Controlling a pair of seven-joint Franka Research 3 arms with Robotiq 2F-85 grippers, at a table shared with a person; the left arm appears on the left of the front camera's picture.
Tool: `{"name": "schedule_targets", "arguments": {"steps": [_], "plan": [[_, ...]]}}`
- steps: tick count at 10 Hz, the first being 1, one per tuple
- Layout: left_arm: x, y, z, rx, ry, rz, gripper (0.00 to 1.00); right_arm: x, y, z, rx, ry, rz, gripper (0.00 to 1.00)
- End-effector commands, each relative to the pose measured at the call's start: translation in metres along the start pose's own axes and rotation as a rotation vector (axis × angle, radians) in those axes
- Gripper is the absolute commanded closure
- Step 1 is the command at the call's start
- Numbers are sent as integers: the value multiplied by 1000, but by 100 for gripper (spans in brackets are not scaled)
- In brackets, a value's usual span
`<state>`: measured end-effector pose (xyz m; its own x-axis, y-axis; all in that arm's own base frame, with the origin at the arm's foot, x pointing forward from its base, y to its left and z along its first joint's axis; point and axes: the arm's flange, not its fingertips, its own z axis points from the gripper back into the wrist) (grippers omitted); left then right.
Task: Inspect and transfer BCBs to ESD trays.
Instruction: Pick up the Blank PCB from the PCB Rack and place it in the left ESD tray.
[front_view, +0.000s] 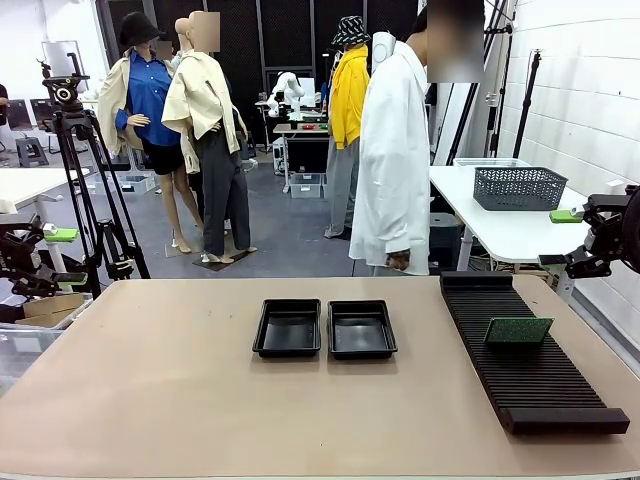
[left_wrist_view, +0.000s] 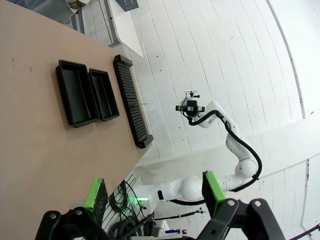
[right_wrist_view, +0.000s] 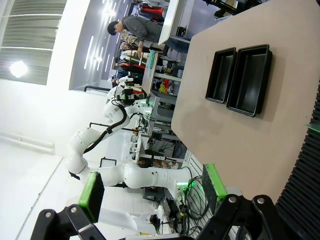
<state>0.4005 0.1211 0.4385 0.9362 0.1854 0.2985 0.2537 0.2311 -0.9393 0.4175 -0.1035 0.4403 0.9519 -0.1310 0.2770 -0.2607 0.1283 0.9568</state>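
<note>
Left gripper, right gripper: spread wide, empty, parked out at sides. BCB on edge in rack, trays side by side. Risk: pinching thin edge crooked, snagging ribs, dropping.

The tan table carries 2 black ESD trays side by side and a ribbed rack

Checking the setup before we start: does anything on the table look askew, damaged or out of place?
Nothing stands out. The two ESD trays sit side by side, squarely aligned and empty. One BCB stands on edge in the black slotted rack, leaning back a little, which looks normal for a slot.
</note>
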Motion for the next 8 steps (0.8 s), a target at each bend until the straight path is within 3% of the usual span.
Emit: {"name": "schedule_targets", "arguments": {"steps": [1,5,8], "plan": [[0,1,2,6,1,0,0,-2,-3,-1,-3,-4,6,0],[0,1,2,6,1,0,0,0,0,0,0,0,0,0],[0,1,2,6,1,0,0,28,4,1,-173,127,48,0]]}}
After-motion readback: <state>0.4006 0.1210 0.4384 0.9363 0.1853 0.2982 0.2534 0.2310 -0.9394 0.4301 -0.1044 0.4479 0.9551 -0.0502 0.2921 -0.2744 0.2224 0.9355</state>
